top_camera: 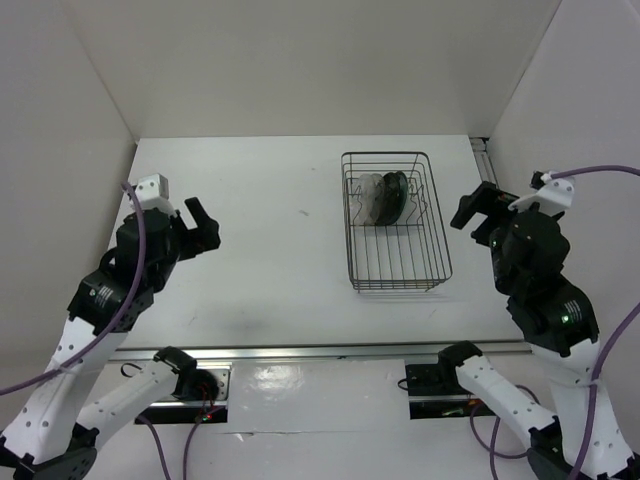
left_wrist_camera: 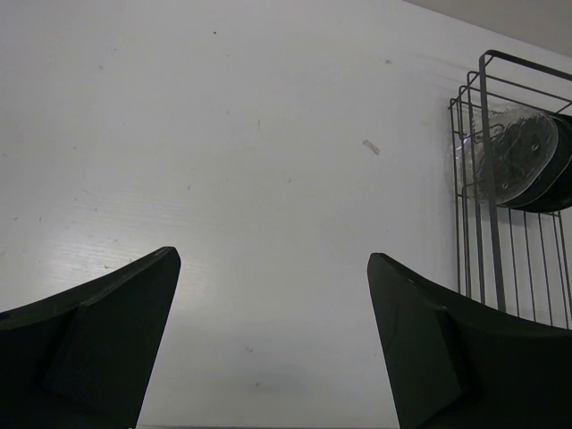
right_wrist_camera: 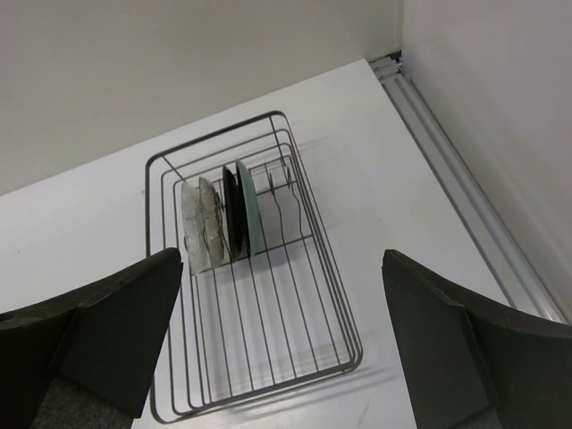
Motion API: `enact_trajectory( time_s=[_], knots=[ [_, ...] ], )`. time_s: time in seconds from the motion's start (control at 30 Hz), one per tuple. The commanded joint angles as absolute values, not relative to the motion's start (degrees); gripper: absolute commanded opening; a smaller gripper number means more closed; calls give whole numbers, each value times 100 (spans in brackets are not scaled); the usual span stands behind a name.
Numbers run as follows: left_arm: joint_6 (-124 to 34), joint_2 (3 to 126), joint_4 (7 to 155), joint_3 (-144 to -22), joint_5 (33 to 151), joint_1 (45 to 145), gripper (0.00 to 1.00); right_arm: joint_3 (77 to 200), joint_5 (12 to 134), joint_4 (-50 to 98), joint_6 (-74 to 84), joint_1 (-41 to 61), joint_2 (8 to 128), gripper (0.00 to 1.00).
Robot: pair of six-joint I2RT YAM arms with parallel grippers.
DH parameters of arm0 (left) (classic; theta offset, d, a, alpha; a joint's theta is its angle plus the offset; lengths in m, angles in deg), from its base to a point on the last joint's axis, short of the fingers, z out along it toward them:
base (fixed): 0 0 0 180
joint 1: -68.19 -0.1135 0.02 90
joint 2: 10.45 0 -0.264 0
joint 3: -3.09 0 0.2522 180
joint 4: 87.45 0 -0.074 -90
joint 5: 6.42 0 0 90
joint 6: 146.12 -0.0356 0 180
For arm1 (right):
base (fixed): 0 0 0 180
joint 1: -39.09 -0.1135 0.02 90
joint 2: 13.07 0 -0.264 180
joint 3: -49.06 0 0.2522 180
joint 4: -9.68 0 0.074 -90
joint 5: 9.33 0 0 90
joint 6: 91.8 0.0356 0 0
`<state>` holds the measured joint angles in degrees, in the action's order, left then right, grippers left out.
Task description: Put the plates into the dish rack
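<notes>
The dish rack (top_camera: 385,154) is a dark wire basket right of the table's centre. Several plates (top_camera: 383,197) stand on edge between the dividers in its far half. In the right wrist view they read, left to right, as a clear plate (right_wrist_camera: 189,228), a beige one (right_wrist_camera: 209,223), a black one (right_wrist_camera: 233,210) and a teal one (right_wrist_camera: 249,206). My left gripper (top_camera: 207,226) hovers open over bare table well left of the rack, nothing between its fingers (left_wrist_camera: 107,340). My right gripper (top_camera: 470,205) hangs open just right of the rack (right_wrist_camera: 268,116), also empty.
White walls enclose the table on the left, back and right. A metal rail (right_wrist_camera: 465,197) runs along the right wall, close to the rack. In the left wrist view the rack (left_wrist_camera: 487,179) and its plates (left_wrist_camera: 523,161) sit at the far right.
</notes>
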<state>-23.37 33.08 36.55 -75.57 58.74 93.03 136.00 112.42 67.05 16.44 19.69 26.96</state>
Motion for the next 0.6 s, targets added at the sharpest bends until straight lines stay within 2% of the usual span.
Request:
enact_trajectory(
  time_s=[0.0,0.57],
  knots=[
    [-2449,3525,3915,-7544,5704,9280,100,13550,11696,6949,1674,1633,3043,100],
    [-2501,3525,4073,-7369,5888,9052,100,13550,12250,7011,1841,1220,3096,100]
  ],
)
